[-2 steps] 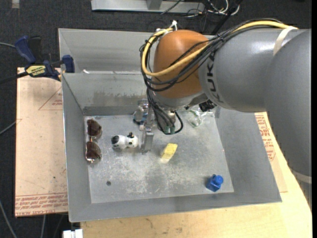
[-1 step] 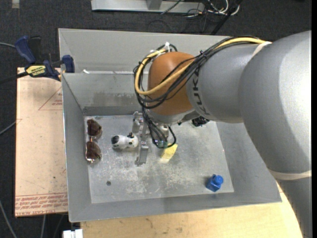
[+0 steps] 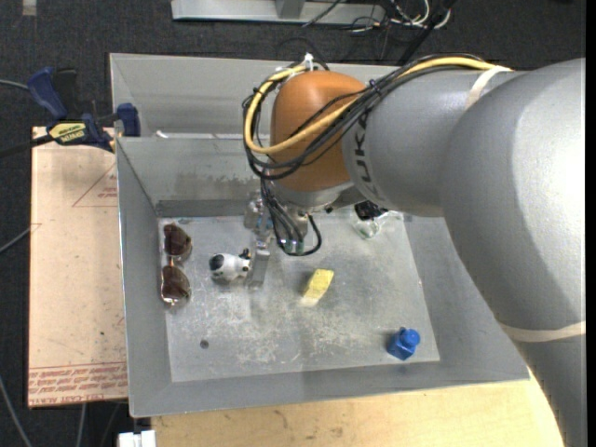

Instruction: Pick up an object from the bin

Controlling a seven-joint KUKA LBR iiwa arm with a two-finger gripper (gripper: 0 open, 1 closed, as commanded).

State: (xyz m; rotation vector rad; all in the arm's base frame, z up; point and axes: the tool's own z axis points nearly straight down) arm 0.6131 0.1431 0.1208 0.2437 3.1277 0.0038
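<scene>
Sunglasses (image 3: 174, 266): brown lenses, left of centre, lying lengthwise up and down the frame.
Yellow block (image 3: 318, 286): dead centre, slightly tilted, on its own.
Blue piece (image 3: 402, 344): down at lower right, well apart from the others.
White-and-black bit (image 3: 366, 220): left of centre, partly hidden.

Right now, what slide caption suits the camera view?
The tool low in the grey bin beside a small white-and-black object; sunglasses, a yellow block and a blue piece elsewhere.

Open floor (image 3: 279, 338) between yellow block (image 3: 317, 286) and blue piece (image 3: 402, 344).
</scene>
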